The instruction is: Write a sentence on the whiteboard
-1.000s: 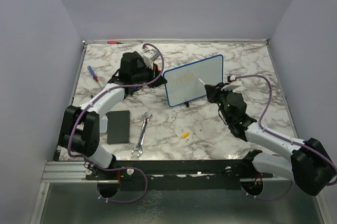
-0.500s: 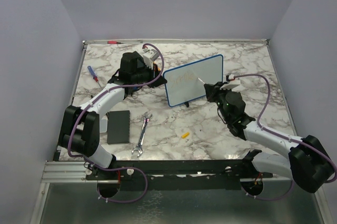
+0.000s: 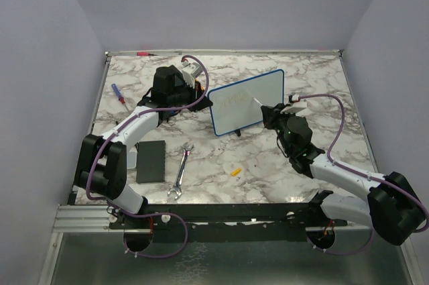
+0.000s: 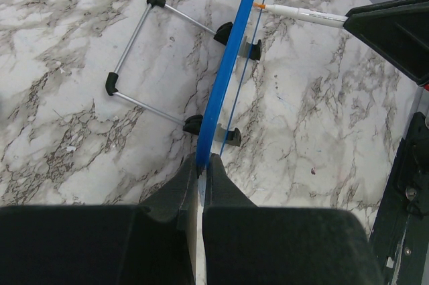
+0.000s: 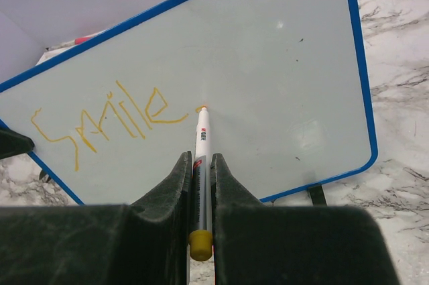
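The whiteboard (image 3: pixel 246 102), a glossy white rectangle in a thin blue round-cornered frame, is standing tilted on small black feet and a bent wire stand (image 4: pixel 144 57) near the middle of the veined marble worktop (image 3: pixel 268 157). A yellow handwritten word (image 5: pixel 100 124), "Smile", is running across its left half. The left fingers (image 4: pixel 177 191), dark matte plastic, are pinching the frame's blue edge, while the right fingers (image 5: pixel 171 188) are clamping a slim white marker (image 5: pixel 202 134) with a yellow end cap, its tip touching the board just right of the last letter.
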`<state>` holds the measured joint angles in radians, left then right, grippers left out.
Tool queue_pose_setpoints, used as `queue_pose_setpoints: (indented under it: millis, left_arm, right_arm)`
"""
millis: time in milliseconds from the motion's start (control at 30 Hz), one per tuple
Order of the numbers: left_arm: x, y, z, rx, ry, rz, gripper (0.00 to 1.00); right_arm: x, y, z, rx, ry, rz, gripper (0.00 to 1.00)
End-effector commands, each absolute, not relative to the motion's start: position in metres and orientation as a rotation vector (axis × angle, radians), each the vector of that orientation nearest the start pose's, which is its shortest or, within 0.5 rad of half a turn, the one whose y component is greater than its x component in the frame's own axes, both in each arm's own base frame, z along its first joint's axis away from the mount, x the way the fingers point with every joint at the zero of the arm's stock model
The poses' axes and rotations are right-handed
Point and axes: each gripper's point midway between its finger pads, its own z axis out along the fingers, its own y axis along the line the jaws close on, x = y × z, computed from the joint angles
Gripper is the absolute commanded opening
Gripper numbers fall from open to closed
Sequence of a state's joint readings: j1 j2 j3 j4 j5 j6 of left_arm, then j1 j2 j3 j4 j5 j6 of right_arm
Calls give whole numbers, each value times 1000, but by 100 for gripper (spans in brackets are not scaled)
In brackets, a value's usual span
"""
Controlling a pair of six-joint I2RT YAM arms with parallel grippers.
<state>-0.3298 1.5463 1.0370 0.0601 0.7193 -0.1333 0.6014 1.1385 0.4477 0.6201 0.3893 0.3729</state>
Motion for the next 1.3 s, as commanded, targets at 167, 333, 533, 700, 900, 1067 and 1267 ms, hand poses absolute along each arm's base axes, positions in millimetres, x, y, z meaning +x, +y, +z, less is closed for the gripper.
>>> queue_pose_setpoints:
  millis: [167,333,533,700,900,1067,1267]
  left_arm:
    - [353,-252,189,682,1923,-1017,0]
    - [352,-252,189,682,1924,-1018,0]
    - [352,-253,189,684,1923,-1018,0]
    - [352,-252,189,683,1923,-1016,0]
    - [353,-252,188,683,1925,-1016,0]
    - [353,-252,188,683,1926,-1016,0]
    - [352,-253,187,683,1927,-1018,0]
  right_arm:
    - [344,168,187,128,1657,404,1]
    - [343,170,181,127,1673,415,1]
    - [340,174,179,100,1681,435,1]
    - [332,177,193,64,1636,488,1]
    - [323,165,207,89,1613,472,1]
    - [323,149,212,123,1606,392,1]
    - [331,144,215,125,1597,365,1]
